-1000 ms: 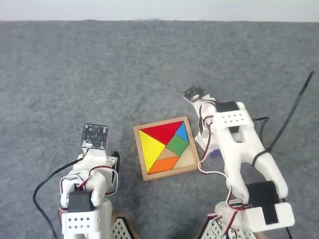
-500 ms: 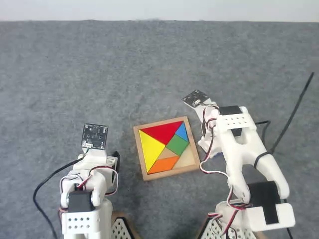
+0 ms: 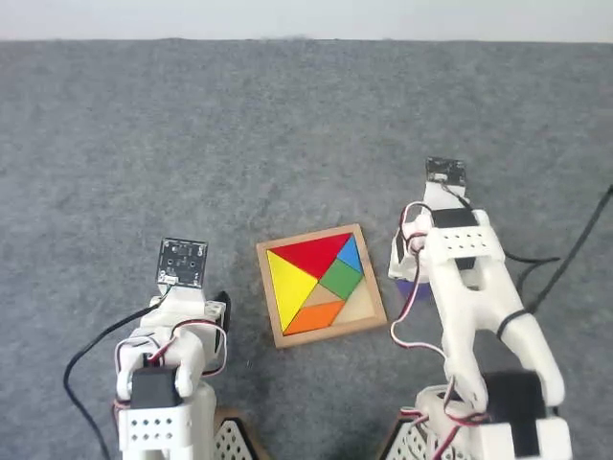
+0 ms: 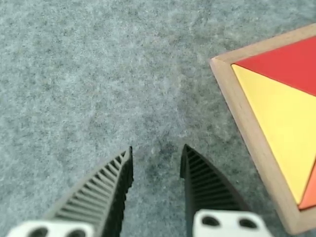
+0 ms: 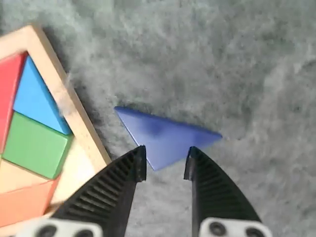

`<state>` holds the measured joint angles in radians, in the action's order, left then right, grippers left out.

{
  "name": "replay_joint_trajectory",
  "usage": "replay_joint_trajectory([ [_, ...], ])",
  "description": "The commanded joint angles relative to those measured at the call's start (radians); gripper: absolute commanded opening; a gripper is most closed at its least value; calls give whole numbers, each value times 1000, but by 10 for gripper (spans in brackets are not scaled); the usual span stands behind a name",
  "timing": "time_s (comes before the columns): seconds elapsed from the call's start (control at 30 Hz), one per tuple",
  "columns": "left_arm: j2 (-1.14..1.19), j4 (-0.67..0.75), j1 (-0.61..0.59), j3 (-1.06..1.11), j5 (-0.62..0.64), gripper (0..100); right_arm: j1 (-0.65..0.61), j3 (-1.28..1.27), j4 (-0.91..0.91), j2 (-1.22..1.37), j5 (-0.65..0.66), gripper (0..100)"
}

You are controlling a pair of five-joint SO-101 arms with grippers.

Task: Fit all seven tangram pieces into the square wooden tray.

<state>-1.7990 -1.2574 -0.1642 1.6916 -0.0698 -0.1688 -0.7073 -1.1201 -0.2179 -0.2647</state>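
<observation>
One square wooden tray (image 3: 306, 236) is seen on the grey desk (image 3: 192, 125). Six pieces are counted inside it: a red triangle (image 3: 311, 256), a yellow triangle (image 3: 285, 283), a light blue triangle (image 3: 351, 257), a green square (image 3: 340, 279), an orange parallelogram (image 3: 314, 316) and a pale tan triangle (image 3: 316, 297). One corner of the tray is left bare. A seventh piece, a dark blue triangle (image 5: 165, 138), is laid flat on the desk just outside the tray. Its long side is set obliquely to the tray's edge, with one sharp corner pointed toward the rim. The right pincer (image 5: 165, 155) is held released, its fingers spread either side of the triangle's blunt corner. The left pincer (image 4: 156, 158) is likewise released, above the desk near another corner of the tray.
</observation>
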Motion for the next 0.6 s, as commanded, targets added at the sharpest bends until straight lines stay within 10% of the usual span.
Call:
replay_joint_trajectory([
  [0.0,-28,-9,2,-8,-6,153,8,-40,-2,-56,-61,135],
  [0.57,-28,-9,2,-8,-6,153,96,121,104,216,-110,134],
])
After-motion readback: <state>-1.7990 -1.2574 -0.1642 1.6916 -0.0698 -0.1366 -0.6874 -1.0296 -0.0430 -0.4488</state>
